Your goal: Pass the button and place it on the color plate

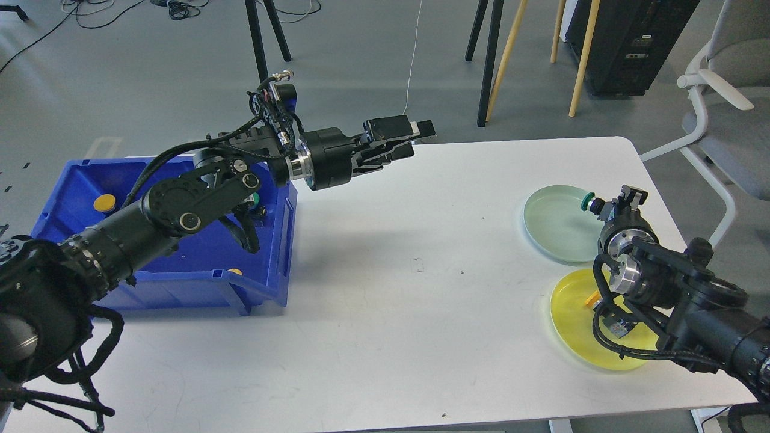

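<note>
1. The green button (585,201) is small, rigid and light, with a smooth cap that looks slippery, I judge; a pinch across its narrow stem or body should hold better than one on the domed cap.
2. The right gripper (595,204) holds this green button at its tip, the fingers closed on it, right over the rim of the pale green plate (553,225) at the plate's three o'clock edge.
3. Seen from the plate's centre, the button lies toward two to three o'clock, above the rim, not yet resting on the dish.
4. A yellow piece (592,297) lies on the yellow plate (577,331), at six o'clock from the green plate, partly hidden by the right arm.
5. The left gripper (421,132) hangs over the table's far edge, at nine to ten o'clock from the green button and well apart from it; its fingers look close together with nothing visible between them.
6. The blue bin (180,282) at the table's nine o'clock side holds a yellow button (104,202).
</note>
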`<state>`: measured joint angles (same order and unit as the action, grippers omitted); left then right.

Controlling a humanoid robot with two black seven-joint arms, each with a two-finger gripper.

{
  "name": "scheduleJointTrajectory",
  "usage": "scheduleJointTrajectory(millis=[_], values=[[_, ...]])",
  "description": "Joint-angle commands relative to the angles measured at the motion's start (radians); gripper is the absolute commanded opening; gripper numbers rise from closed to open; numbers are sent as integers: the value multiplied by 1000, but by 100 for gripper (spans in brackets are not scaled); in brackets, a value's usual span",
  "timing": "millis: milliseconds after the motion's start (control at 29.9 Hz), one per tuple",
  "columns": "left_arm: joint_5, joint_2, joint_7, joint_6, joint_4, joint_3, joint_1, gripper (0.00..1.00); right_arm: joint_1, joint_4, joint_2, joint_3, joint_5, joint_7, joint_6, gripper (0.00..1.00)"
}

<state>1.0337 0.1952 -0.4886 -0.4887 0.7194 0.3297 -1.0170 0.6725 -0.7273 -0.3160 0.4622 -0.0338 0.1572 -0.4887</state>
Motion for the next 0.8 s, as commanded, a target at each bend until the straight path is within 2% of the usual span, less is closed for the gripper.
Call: scheduleJointTrajectory(millis=[0, 134, 334, 535, 635, 768], values=[[-12, 0, 0, 0, 0, 0, 0, 79, 10, 2, 9, -28, -1, -2, 0, 60], [-67, 0, 0, 0, 0, 0, 3, 80, 12, -1, 9, -30, -1, -2, 0, 91], [-250, 21, 0, 0, 0, 0, 6, 82, 30, -38, 9, -22, 2, -2, 0, 95], [-431, 87, 0, 0, 0, 3, 6, 84, 52, -254, -43, 45, 2, 2, 8, 96], [-553, 118, 0, 0, 0, 14, 18, 86, 53, -392, -100, 148, 2, 8, 131, 96], [-658, 176, 0, 0, 0, 15, 52, 87, 53, -460, -141, 240, 18, 22, 407, 97]])
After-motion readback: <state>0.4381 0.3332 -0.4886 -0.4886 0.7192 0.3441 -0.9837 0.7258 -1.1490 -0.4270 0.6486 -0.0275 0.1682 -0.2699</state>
